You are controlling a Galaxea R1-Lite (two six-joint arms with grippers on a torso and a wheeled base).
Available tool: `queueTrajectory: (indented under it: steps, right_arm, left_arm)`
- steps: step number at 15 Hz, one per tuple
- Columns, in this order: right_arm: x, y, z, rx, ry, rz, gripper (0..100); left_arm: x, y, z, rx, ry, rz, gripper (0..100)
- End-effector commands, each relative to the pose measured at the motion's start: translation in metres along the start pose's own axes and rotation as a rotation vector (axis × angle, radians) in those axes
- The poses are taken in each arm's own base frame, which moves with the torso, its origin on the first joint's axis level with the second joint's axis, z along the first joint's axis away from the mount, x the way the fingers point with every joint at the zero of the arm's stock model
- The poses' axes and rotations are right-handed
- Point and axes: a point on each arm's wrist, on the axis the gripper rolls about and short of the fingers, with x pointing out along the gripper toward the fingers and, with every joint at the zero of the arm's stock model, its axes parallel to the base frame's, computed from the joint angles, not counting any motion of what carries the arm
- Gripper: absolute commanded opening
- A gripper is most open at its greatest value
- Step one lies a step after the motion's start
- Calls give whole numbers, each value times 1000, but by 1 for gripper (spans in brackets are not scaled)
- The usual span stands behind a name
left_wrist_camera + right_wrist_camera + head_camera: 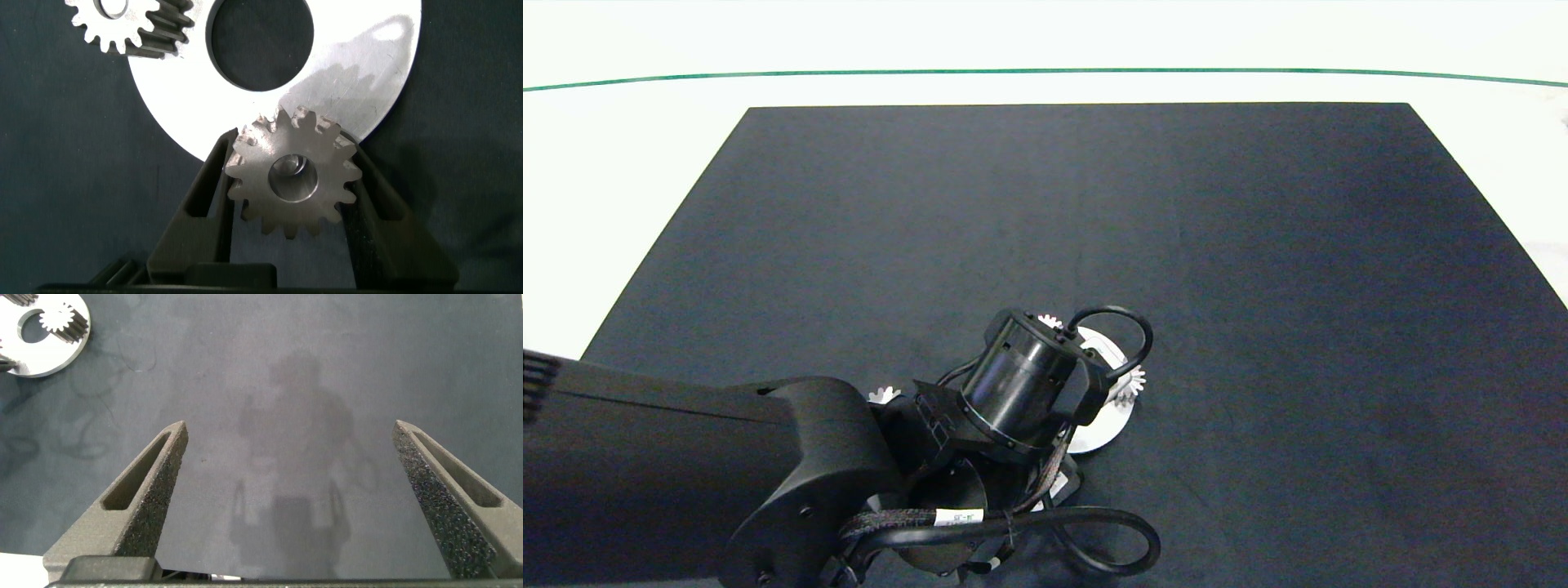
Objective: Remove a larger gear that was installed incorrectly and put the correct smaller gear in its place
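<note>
The left arm reaches in over a dark mat (1176, 204) that covers most of the white tabletop (645, 122), and hangs above a round silver plate (359, 73) with a large hole in its middle.

In the left wrist view, the left gripper (286, 143) has its two grey fingers pressed against opposite sides of the larger gear (290, 175), a silver gear with long pointed teeth and a round centre bore. The gear sits at the plate's rim, partly overlapping it. The fingers appear clenched on the gear, so it is grasped. It cannot be told whether the gear is already lifted free or still seated on the plate.

A small gear (110, 20) with short blunt teeth sits on the far side of the plate, near the hole.

In the head view, what is most likely the smaller gear (882, 395) lies on the mat just beside the left arm, well apart from the plate and untouched.

The right gripper (290, 429) does not appear in the head view. Its own wrist view shows it over bare mat, fingers spread wide with nothing between them, and the plate far off.

Judging by this, the task is at its first stage: the wrong gear is gripped for removal. Carrying it away, fetching the smaller gear and fitting it in its place all remain.
</note>
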Motion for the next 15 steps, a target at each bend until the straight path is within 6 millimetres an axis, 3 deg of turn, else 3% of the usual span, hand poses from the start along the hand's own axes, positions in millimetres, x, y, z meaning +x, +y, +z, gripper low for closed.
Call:
queueTrajectory:
  steps: [1,15]
  right_arm:
    - [-1,0,-1,-1,-2,1,100]
    - [0,0,-2,-2,3,1,100]
  left_arm:
    - [3,-1,1,3,6,3,10]
    - [5,9,-9,-14,34,6,10]
